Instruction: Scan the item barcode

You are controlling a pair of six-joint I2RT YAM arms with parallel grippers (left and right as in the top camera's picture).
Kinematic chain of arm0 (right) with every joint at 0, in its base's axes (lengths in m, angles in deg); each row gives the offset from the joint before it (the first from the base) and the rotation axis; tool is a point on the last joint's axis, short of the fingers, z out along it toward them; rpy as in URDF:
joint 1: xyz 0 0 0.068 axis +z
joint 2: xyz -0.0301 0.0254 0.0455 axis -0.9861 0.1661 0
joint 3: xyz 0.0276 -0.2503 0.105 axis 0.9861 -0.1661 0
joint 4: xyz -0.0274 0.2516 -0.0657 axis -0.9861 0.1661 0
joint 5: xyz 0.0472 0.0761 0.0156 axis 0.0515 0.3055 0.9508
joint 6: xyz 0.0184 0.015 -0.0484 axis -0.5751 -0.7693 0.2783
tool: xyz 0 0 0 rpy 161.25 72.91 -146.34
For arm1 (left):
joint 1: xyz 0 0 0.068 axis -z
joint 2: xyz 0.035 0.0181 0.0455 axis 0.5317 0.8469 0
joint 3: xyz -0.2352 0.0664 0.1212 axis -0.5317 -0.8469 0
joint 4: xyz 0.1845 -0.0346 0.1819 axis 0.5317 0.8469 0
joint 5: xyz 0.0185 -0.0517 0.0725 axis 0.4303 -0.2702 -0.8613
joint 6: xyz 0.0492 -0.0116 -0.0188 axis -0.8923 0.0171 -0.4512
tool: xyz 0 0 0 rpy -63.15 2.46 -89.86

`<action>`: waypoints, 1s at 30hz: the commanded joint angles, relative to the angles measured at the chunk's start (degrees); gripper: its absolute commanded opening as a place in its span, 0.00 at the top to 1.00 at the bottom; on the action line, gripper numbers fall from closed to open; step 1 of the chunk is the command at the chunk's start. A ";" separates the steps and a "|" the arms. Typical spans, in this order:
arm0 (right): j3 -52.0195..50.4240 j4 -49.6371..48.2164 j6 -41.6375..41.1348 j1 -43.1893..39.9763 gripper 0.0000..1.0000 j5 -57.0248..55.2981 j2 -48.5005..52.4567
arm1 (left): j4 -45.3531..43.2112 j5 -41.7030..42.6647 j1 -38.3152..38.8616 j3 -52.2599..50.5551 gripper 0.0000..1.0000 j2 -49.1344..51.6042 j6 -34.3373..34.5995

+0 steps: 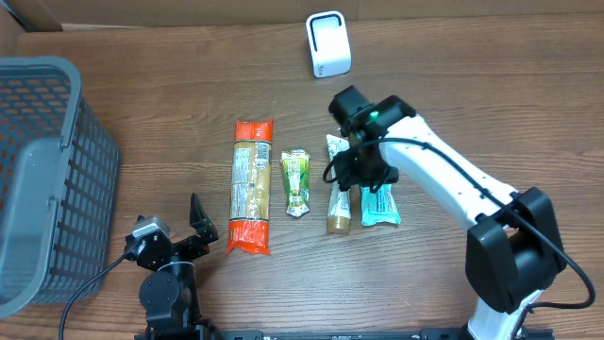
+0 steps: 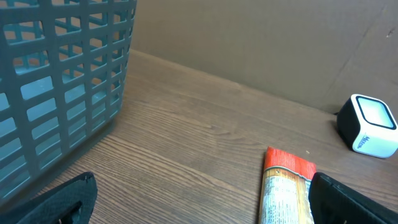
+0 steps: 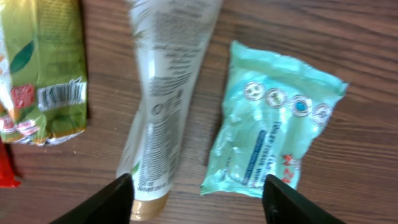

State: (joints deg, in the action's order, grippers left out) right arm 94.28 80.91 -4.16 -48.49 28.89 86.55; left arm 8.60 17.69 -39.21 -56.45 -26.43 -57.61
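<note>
- Right end effector point(image 3: 198, 186): both dark fingers spread wide, nothing between them; released, hovering over the row of items without touching any.
- Tube point(image 3: 168, 112): lies flat just under that end effector, toward its left finger. White body with fine dark print, tan-gold cap on the end nearer the robot. No barcode can be made out on the face that shows.
- Tissue pack point(image 3: 273, 137): just beside the tube, on the robot's right, a narrow strip of wood between them. Crinkled mint-green wrapper, a row of small round emblems near its far end, blue and red lettering lower down.
- Green sachet point(image 3: 43, 68): on the tube's other side, flat, a white barcode patch facing up near its nearer end.
- Long packet point(image 1: 252, 186): leftmost in the row, near the sachet. Orange at both ends, pale printed middle, lying lengthwise away from the robot.
- Item to be scanned: one of these four; which one cannot be told. All rest on the surface point(image 1: 170, 104), none lifted.
- Scanner point(image 1: 328, 43): small white box with rounded corners, standing at the far edge, well apart from the row.
- Left end effector point(image 2: 202, 186): fingers fully parted, empty, low over the near edge, left of the long packet.
- Basket point(image 1: 38, 179): grey-blue plastic lattice, at the far left.
</note>
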 commanded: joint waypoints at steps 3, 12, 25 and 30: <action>0.37 -0.11 3.30 -6.36 0.39 5.16 -1.84 | 0.00 -0.83 0.35 -0.04 0.00 -0.66 -0.94; 0.37 -0.72 6.36 -8.07 0.44 5.86 -1.84 | 0.00 -0.83 0.35 -0.04 0.00 -0.66 -0.94; -9.44 -10.25 9.99 -6.47 0.48 3.52 -1.68 | 0.00 -0.85 0.35 -0.04 0.01 -0.66 -0.94; -15.10 -13.57 10.58 -4.28 0.51 -1.68 -1.68 | 0.00 -0.83 0.35 -0.04 0.00 -0.66 -0.94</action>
State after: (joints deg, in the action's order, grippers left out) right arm 80.73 68.29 5.52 -54.02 31.38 86.24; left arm 8.57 17.67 -39.21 -56.45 -26.43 -57.61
